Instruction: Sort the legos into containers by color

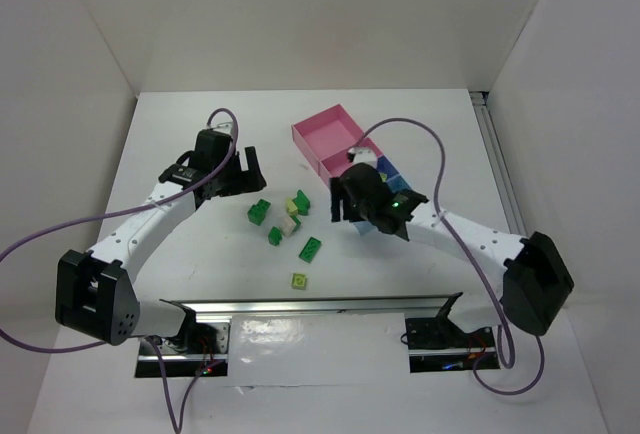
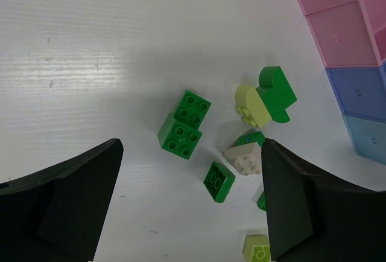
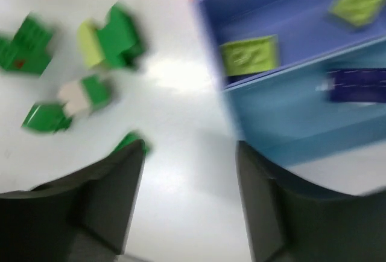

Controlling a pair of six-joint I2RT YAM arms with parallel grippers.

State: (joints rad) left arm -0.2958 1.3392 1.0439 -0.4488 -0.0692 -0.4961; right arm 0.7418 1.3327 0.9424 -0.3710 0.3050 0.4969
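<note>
Over the blue box (image 3: 295,29) rim, my right jaws stand apart, empty; my left jaws gape above loose legos (image 2: 181,135) on the bench (image 2: 90,44). I'd drop squarely onto one, clear of its neighbours.

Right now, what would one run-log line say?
left hand: open, near loose legos | right hand: open, empty | blue container: two yellow-green legos

Legos (image 2: 181,136): glossy hard plastic, smooth studs.
Containers (image 2: 338,29): smooth plastic, slightly translucent walls.
Table (image 2: 90,44): matt white, faintly streaked, scuffed.
Rail (image 1: 300,306) at the Table's near edge: shiny bare metal.
</note>
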